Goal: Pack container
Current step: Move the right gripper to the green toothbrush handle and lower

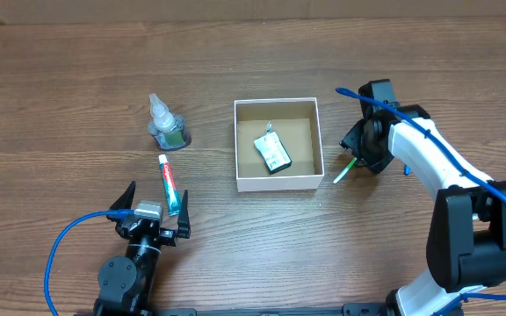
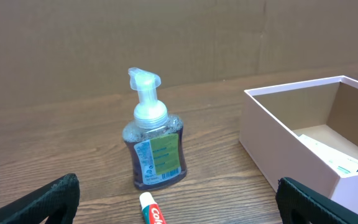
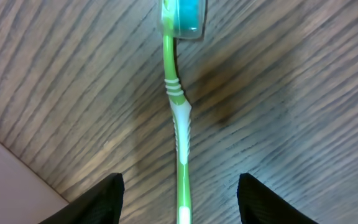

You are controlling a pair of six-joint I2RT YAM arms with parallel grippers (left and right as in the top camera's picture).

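The container (image 1: 278, 182), a white box with a brown inside, sits mid-table and holds a small packet (image 1: 272, 152); its wall shows in the left wrist view (image 2: 278, 149). A toothpaste tube (image 1: 169, 183) lies on the table, well below the fingers of my open left gripper (image 1: 154, 218), its cap showing in the left wrist view (image 2: 153, 208). A soap pump bottle (image 1: 166, 124) stands beyond it, also in the left wrist view (image 2: 153, 140). My right gripper (image 1: 367, 145) is open just above a green toothbrush (image 3: 180, 130) lying right of the container; the toothbrush end peeks out in the overhead view (image 1: 342, 172).
A wooden table (image 1: 77, 70) carries everything. A blue cable (image 1: 60, 250) loops by the left arm, and another runs along the right arm (image 1: 429, 132). A cardboard wall (image 2: 166, 37) stands behind the table.
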